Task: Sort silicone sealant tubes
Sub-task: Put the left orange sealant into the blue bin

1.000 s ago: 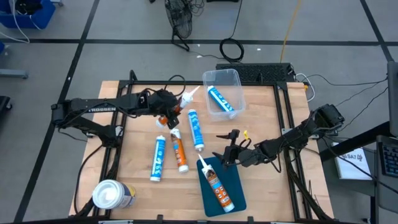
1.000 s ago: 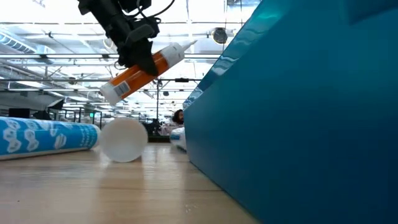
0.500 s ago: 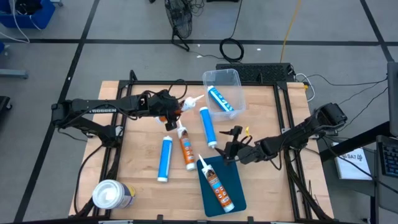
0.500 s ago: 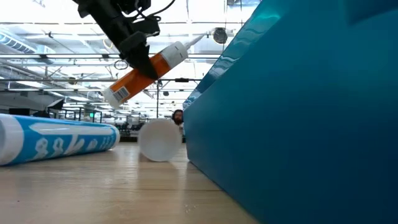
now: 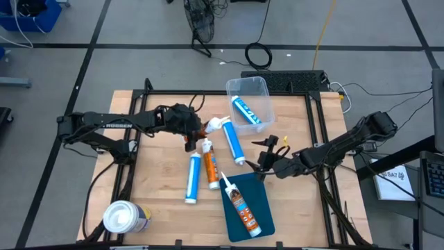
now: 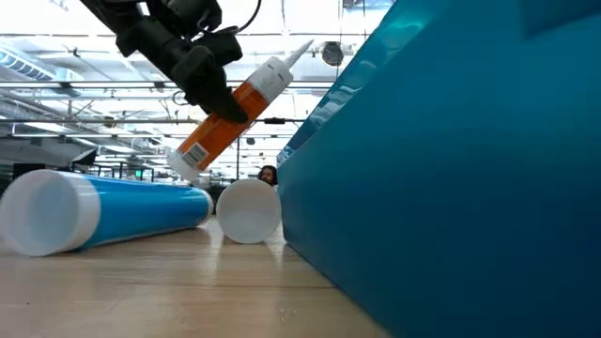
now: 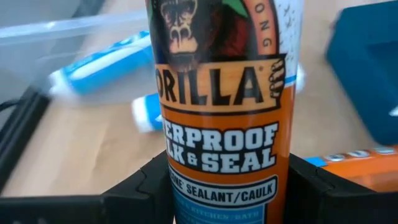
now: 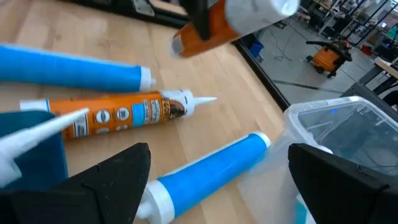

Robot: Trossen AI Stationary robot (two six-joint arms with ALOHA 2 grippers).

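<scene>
My left gripper (image 5: 192, 130) is shut on an orange sealant tube (image 5: 207, 126) above the table's middle left; it also shows in the low view (image 6: 235, 105). My right gripper (image 5: 268, 157) is open and empty by the blue tray (image 5: 258, 208), on which another orange tube (image 5: 240, 204) lies. A third orange tube (image 5: 209, 165) and two blue tubes (image 5: 234, 143) (image 5: 193, 178) lie on their sides on the wood. A third blue tube (image 5: 244, 111) lies in the clear bin (image 5: 260, 89). My left gripper pinches the orange tube's labelled body (image 7: 221, 180) between its two fingers (image 7: 134, 193), about mid-length. The fingers lie across the tube. The tube is lifted clear of the table and tilted, its white nozzle (image 6: 282, 68) higher and pointing toward the table's right.
A fat white-topped canister (image 5: 125, 217) stands at the near left corner. The blue tray's wall (image 6: 451, 169) fills the right of the low view. Bare wood lies at the table's far left and along the right side.
My left gripper has gone a little toward the table's right with the orange tube, whose nozzle has tipped higher. The two blue tubes and the orange tube on the wood have rolled toward the right. My right gripper has shifted right and toward the far edge.
</scene>
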